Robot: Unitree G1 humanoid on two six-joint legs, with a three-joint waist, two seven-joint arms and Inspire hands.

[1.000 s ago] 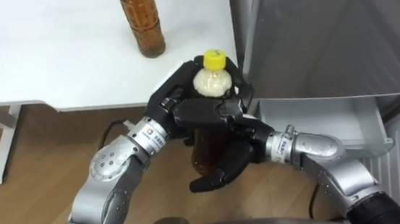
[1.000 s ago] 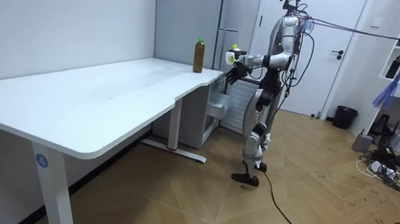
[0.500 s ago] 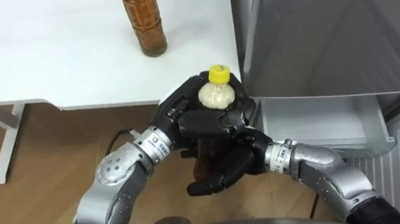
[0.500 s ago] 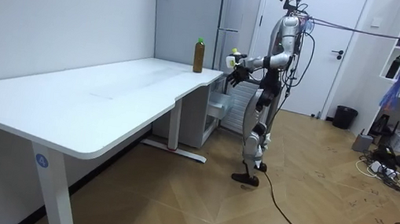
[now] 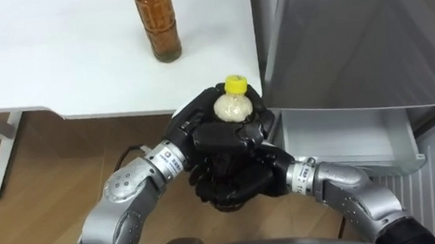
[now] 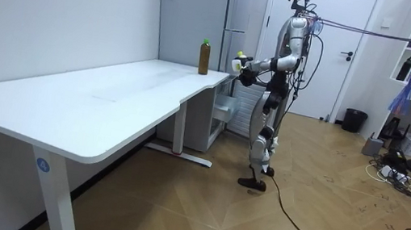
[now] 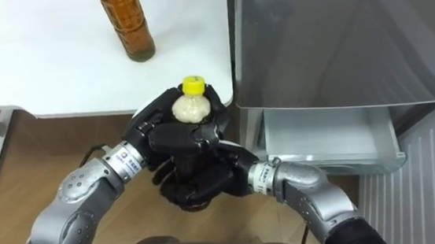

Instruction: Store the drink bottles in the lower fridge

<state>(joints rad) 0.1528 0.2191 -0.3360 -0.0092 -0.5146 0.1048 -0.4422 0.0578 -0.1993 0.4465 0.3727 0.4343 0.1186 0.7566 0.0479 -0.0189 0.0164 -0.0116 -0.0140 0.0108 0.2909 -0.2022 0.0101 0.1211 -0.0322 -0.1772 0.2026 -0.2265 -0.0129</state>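
Fridge: we've got the grey fridge (image 5: pixel 352 31) filling the upper right of the eye view, and everything else is placed from it.
Worktop: the white worktop (image 5: pixel 55 65) runs off to the left of the fridge, its near corner right up against the fridge's side.
Stance: in the room view we see the robot upright in front of the fridge, at the worktop's end, both arms raised before its chest.
Lower drawer: the lower drawer (image 5: pixel 337 131) stands pulled out at the foot of the fridge, open at the top.
Brown bottle: the brown bottle (image 5: pixel 155 21) stands upright on the worktop, left of the fridge and back from the worktop's edge.
Yellow-capped bottle: and here's the yellow-capped bottle (image 5: pixel 232 107), held upright in the air just left of the fridge's drawer, off the worktop and outside the drawer.
Left hand: the left hand (image 5: pixel 190 128) comes in from the side away from the fridge, its fingers (image 5: pixel 230 134) clenched round the bottle just under the neck.
Right hand: the right hand (image 5: pixel 246 181) sits below the left one, on the fridge side, fingers wrapped round the bottle's lower part.
Cap: the yellow cap (image 5: pixel 235 82) pokes up above both hands, near the fridge's front corner.
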